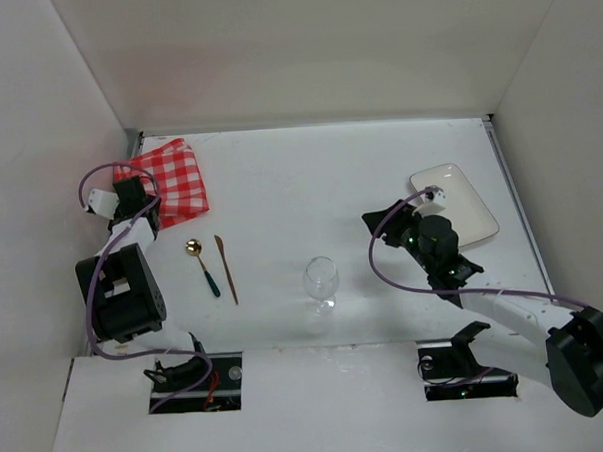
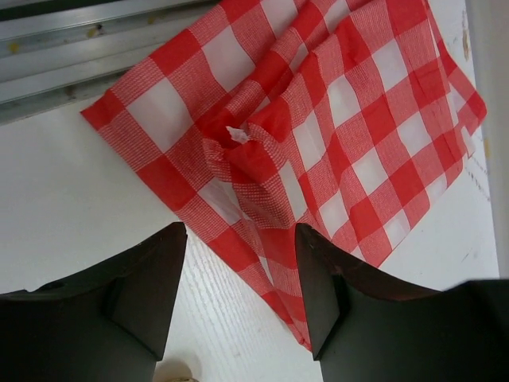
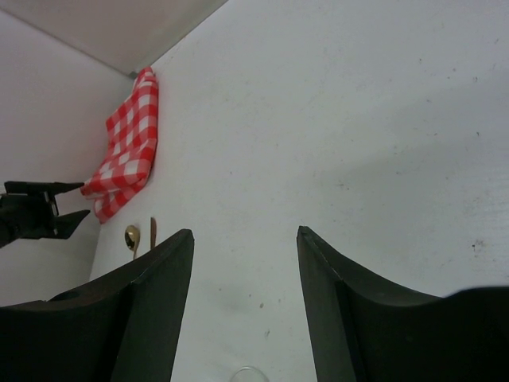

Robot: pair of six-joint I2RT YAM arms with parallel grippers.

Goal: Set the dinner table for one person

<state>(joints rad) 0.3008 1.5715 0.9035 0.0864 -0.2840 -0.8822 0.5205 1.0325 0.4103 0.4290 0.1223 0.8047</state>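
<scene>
**Item 1. Tabletop** [image 1: 310, 186]: large, plain white, with thin metal edge strips. It fills the middle of the top view, with white walls at 9, 12 and 3 o'clock and the arm bases at 6 o'clock. Every item below is carried on it.

**Item 2. Checked cloth** [image 1: 176, 179]: red and white, folded, laid flat in the 10 o'clock corner. In the left wrist view a small pinched peak is seen standing up near the middle of the cloth [image 2: 342, 119], and one edge lies near the metal strip.

**Item 3. Spoon** [image 1: 201, 265]: gold bowl, dark handle, at 8 o'clock, with the bowl toward 12.

**Item 4. Knife** [image 1: 226, 269]: slim and brown, just beside the spoon on its 3 o'clock side and not touching it.

**Item 5. Glass** [image 1: 321, 282]: clear, stemmed, upright, near the centre toward 6 o'clock.

**Item 6. Plate** [image 1: 460, 194]: small, white, rectangular, at 2 o'clock, set at an angle.

**Item 7. Left hand** [image 1: 130, 188]: placed at the cloth's 9 o'clock edge. In its own view the left hand [image 2: 238, 263] is seen parted above the cloth's near border, with nothing gripped.

**Item 8. Right hand** [image 1: 377, 228]: placed between the glass and the plate, pointing toward 9 o'clock. In its own view the right hand [image 3: 245, 247] is seen spread wide over bare tabletop, with nothing held.
</scene>
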